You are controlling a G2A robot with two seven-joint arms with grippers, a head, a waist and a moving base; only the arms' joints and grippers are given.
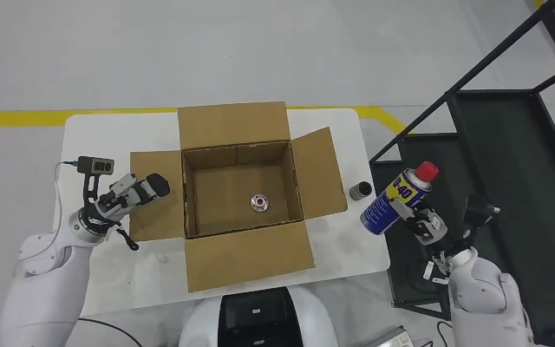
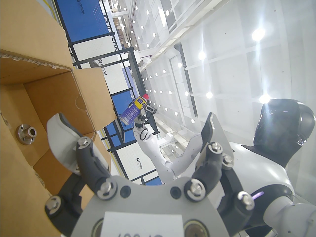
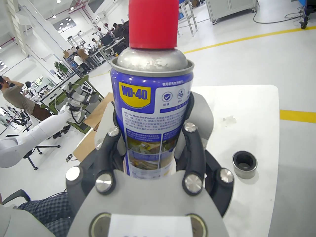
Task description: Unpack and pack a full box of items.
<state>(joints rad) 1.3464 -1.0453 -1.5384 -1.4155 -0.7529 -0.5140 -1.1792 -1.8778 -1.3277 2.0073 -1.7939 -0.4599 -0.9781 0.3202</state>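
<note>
Near table [image 1: 368, 252] edge, right end effector [image 3: 153, 114] grips spray can [image 3: 153, 82].

My left arm comes in over the table's left edge, elbow low and the wrist turned so that my left gripper [image 1: 143, 188] points sideways toward the middle of the table. Its two fingers [image 2: 60, 136] stand wide apart. My right arm is raised just beyond the table's right edge. My right gripper [image 1: 423, 224] is clamped around the middle of a spray can [image 1: 397, 201], which I hold tilted.
</note>
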